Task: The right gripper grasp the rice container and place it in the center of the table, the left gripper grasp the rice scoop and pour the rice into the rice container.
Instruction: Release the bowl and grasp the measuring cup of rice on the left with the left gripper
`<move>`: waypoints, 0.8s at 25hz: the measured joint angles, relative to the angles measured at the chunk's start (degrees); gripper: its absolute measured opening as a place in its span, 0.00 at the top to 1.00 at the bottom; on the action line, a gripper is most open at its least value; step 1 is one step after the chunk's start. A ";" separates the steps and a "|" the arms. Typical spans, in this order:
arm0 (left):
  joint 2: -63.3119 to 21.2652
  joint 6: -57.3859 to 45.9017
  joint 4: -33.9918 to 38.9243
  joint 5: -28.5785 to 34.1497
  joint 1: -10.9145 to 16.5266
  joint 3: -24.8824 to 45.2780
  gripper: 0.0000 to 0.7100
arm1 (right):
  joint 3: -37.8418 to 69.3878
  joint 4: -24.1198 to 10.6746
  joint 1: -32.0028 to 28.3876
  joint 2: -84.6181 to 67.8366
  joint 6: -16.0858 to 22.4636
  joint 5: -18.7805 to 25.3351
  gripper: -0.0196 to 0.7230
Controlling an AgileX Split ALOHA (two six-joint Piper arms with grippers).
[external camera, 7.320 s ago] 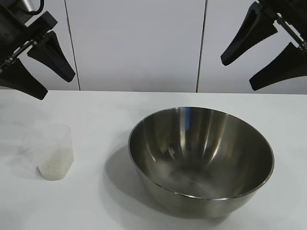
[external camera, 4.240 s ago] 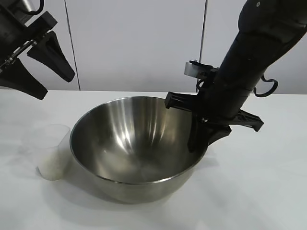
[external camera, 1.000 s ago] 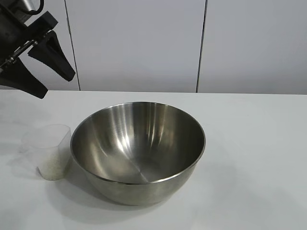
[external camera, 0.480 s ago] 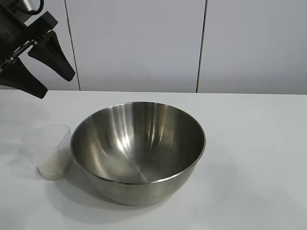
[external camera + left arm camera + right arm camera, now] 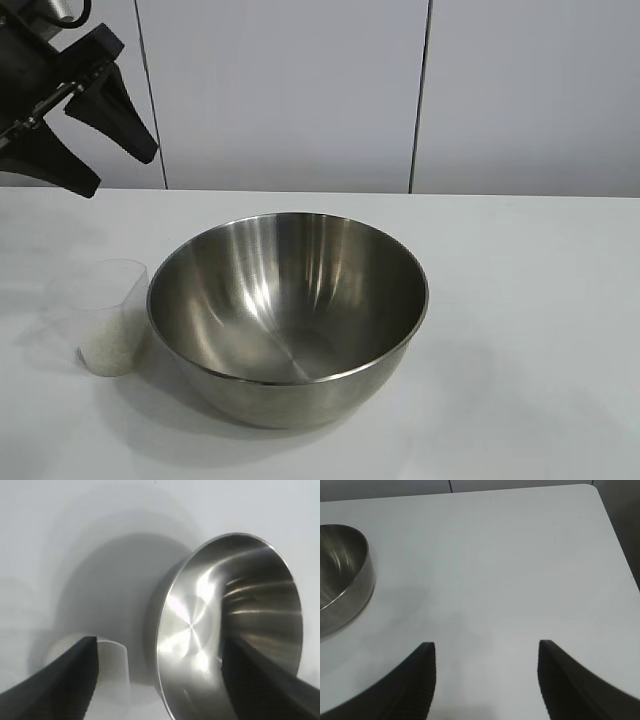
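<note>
The rice container (image 5: 288, 318), shiny and empty, stands upright in the middle of the white worktop (image 5: 530, 330), and the rice scoop (image 5: 108, 315) stands upright just beside it on its left, its rim close against the container's wall, with rice (image 5: 107, 345) filling its lower part. Farther back, above and to the left of the container, the left hand (image 5: 112, 172) hangs in the air with its two fingers spread apart and nothing between them. The right hand (image 5: 485, 680), seen only from its own wrist, is also open and empty over bare worktop, well apart from the container.
</note>
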 joint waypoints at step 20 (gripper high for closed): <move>-40.04 -21.19 37.09 -41.13 -4.91 22.23 0.29 | 0.00 0.00 0.00 0.00 0.00 -0.22 0.42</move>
